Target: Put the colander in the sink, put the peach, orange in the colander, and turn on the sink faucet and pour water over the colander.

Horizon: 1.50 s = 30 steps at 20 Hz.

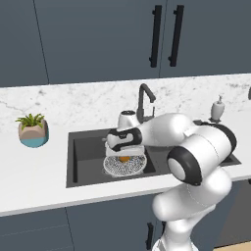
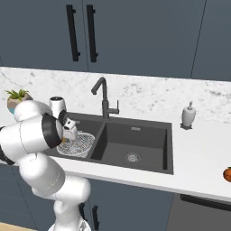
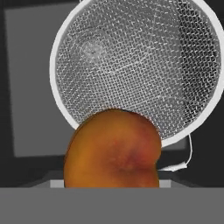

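The white wire-mesh colander [image 1: 115,168] [image 2: 83,145] [image 3: 131,65] sits in the left basin of the dark grey sink [image 1: 78,157] [image 2: 153,135]. My gripper [image 1: 124,155] [image 2: 70,134] [image 3: 111,175] hangs just above the colander's rim, shut on the reddish-orange peach [image 1: 124,159] [image 3: 113,148]. In the hand view the peach covers my fingertips. The orange [image 2: 228,174] lies on the counter at the far right edge. The black faucet [image 1: 143,100] [image 2: 104,97] stands behind the divide between the basins, and no water runs from it.
A white soap dispenser [image 1: 217,109] [image 2: 188,115] stands right of the sink. A potted plant [image 1: 33,130] [image 2: 17,97] sits on the counter to the left. Dark cabinets with black handles hang above the marble backsplash. The right basin [image 2: 133,149] holds just its drain.
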### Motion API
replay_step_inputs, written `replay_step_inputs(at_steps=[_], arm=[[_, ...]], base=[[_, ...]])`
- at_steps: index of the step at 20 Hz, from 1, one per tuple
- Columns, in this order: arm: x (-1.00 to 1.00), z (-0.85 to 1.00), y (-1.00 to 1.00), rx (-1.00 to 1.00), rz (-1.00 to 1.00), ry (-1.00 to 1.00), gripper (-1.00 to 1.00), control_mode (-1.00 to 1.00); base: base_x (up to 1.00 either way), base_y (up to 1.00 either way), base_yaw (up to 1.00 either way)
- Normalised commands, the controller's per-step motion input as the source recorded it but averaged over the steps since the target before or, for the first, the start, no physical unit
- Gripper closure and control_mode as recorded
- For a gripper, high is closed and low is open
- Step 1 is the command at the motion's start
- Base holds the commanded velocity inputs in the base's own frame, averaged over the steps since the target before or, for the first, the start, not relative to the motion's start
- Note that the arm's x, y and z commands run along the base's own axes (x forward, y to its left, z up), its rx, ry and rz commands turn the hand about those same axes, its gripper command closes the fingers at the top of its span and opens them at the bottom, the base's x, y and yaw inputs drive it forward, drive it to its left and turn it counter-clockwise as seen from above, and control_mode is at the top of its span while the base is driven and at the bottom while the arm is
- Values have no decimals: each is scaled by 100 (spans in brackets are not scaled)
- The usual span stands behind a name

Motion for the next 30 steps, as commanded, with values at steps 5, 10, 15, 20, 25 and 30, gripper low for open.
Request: replay_step_inputs(at_steps=[5,10,15,20,25,30], arm=[[58,-11,1,0,0,7,100,-100],[50,-40,8,-1,0,4,100,-100],[19,-52,11,0,0,2,100,-100],[15,-43,0,0,0,0,100,-100],[13,-32,0,0,0,0,100,-100],[10,-21,0,0,0,0,100,-100]], base=[[0,0,0],[0,0,0],[0,0,0],[0,0,0],[0,0,0],[0,0,0]])
